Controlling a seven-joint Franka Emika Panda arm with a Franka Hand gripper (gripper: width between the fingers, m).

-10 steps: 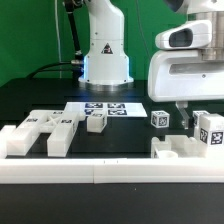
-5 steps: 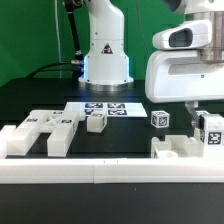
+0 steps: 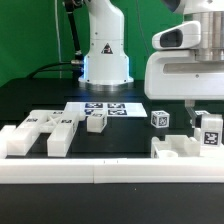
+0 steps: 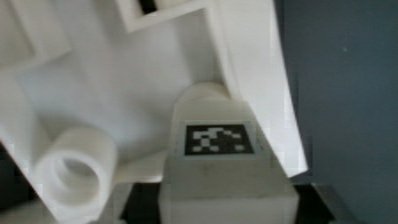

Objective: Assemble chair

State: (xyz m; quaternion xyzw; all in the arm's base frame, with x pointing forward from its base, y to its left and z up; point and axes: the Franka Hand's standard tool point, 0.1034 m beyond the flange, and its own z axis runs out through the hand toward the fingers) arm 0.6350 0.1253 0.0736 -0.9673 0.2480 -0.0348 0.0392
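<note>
At the exterior view's right, the tool grips a tagged chair part, which may jam in the notched bar if turned askew.

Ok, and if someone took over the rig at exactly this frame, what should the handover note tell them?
The gripper is shut on a tagged block at the exterior view's right; whether the block is lifted cannot be told.
Parts: notched bars at the exterior view's left; a small cube by the marker board; a second cube mid-table; a notched piece with the held block in it.
Done: the held block is set in the notched piece and is being screwed in.
Left: seemingly the rest of the chair assembly.
</note>
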